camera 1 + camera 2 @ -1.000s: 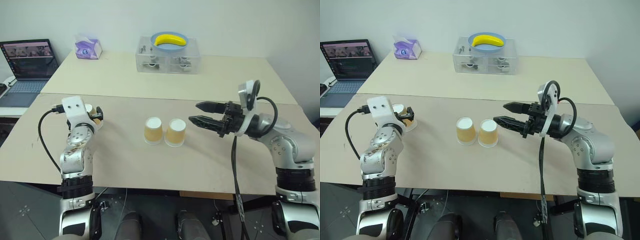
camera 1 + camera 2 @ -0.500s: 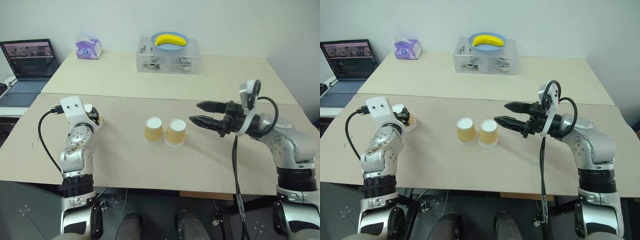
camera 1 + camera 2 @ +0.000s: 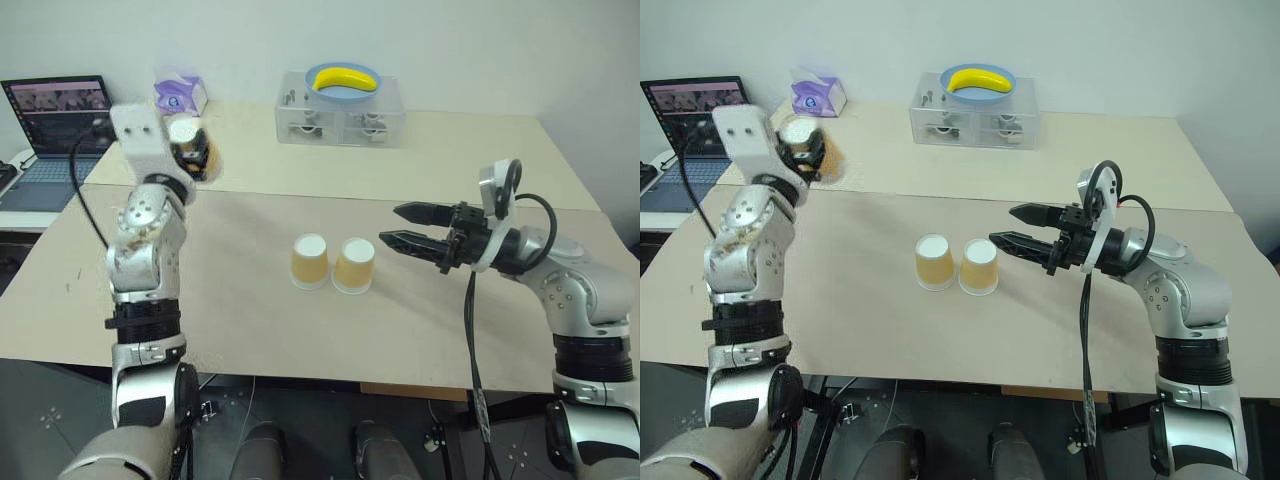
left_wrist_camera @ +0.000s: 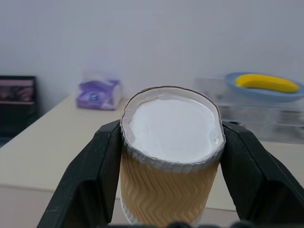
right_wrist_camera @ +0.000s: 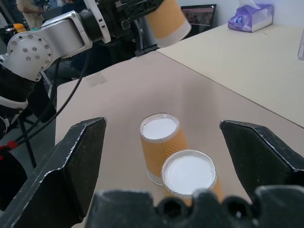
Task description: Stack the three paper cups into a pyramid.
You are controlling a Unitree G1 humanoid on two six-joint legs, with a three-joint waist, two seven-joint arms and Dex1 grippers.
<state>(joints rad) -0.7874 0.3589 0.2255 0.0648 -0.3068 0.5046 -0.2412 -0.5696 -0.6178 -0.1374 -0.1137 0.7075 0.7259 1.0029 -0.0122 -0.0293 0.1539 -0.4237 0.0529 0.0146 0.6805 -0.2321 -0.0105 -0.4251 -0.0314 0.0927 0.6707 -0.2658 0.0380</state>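
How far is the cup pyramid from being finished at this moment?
Done: two paper cups stand upside down, side by side, as the base. In hand: the left gripper holds the third cup in the air. Left: setting it on top. The right gripper waits open beside the base.

Bright, even light; blurred raised left arm (image 3: 150, 215)

base cups (image 3: 331, 263): two tan cups, upside down, touching side by side
third cup (image 4: 171, 156): inverted, lifted off table

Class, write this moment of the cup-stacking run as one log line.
left gripper: shut on third cup, raised | two base cups: side by side on table | right gripper: open beside them
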